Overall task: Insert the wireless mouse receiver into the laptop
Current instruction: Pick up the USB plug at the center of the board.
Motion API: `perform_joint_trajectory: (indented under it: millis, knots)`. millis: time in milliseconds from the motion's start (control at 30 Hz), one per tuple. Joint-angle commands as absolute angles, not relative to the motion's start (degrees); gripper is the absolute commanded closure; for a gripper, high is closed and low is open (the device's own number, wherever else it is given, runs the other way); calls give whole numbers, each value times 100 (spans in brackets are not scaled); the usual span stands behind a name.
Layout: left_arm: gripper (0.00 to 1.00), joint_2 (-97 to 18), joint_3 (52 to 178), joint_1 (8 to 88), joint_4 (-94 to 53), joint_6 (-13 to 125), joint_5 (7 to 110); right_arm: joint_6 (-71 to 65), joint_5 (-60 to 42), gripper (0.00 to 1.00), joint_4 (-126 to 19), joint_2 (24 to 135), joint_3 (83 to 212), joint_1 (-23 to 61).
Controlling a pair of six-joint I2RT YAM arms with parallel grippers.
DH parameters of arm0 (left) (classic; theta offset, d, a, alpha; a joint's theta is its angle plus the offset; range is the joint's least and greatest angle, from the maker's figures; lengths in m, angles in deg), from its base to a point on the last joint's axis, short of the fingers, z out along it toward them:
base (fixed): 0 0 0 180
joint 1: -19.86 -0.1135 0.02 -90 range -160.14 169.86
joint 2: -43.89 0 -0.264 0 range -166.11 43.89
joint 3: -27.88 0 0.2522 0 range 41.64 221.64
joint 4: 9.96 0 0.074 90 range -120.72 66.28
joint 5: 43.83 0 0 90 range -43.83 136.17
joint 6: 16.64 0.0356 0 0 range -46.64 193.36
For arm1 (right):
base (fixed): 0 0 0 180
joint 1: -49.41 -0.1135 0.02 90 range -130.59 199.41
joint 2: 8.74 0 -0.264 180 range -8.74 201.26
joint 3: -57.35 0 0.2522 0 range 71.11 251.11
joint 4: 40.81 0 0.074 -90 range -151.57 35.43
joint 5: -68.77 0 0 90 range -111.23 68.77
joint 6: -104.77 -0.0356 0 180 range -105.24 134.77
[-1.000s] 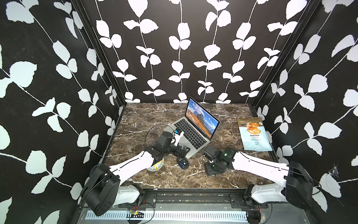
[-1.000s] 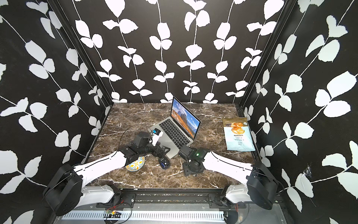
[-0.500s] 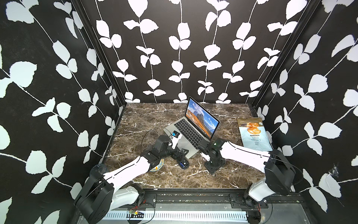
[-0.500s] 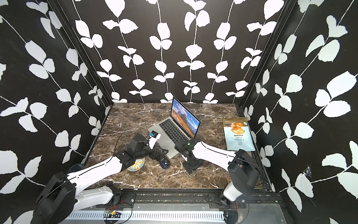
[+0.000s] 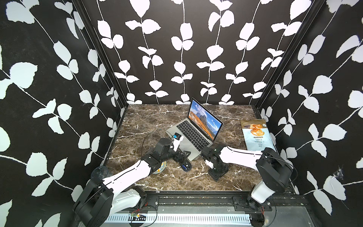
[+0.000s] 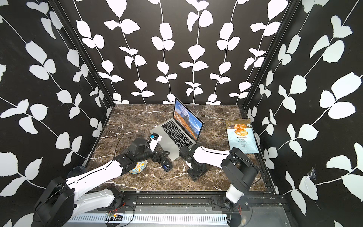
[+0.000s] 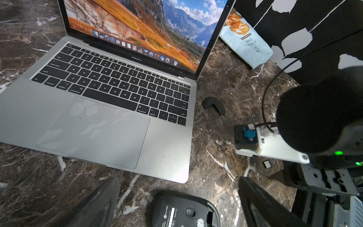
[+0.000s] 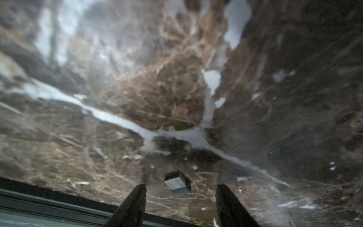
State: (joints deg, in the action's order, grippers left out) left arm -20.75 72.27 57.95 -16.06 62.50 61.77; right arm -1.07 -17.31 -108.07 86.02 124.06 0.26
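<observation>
Right wrist view, entry one: the wireless mouse receiver [image 8: 176, 182] lies on the marble table [image 8: 157, 98] between your right gripper's [image 8: 181, 186] half-parted fingers, untouched. Both top views are too coarse to show it. Your left gripper [image 7: 178, 179] gapes wide and empty beside the upturned mouse [image 7: 182, 212]. The laptop [image 5: 196, 133] sits mid-table, lid up, just far of both grippers.

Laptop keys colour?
Black keys on the silver-grey laptop; clearest in left wrist view.

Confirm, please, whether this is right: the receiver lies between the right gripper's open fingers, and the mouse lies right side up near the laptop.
No: the left wrist view shows the mouse lying underside up near the laptop. The receiver does lie between the right gripper's open fingers.
</observation>
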Motion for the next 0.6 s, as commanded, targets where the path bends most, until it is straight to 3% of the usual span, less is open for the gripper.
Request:
perform_joint_trajectory:
  millis: [0,300,567]
  knots:
    - [2,-2035,7209,5766,-1515,6325,6167,-79,-1564,45,-10653,8604,12303,83]
    - [2,-2103,7227,5766,-1511,6316,6204,-117,-1357,58,-10612,8485,12169,-11]
    - [1,-2220,7222,5766,-1470,6299,6254,-354,-1425,62,-10598,8381,12117,-275]
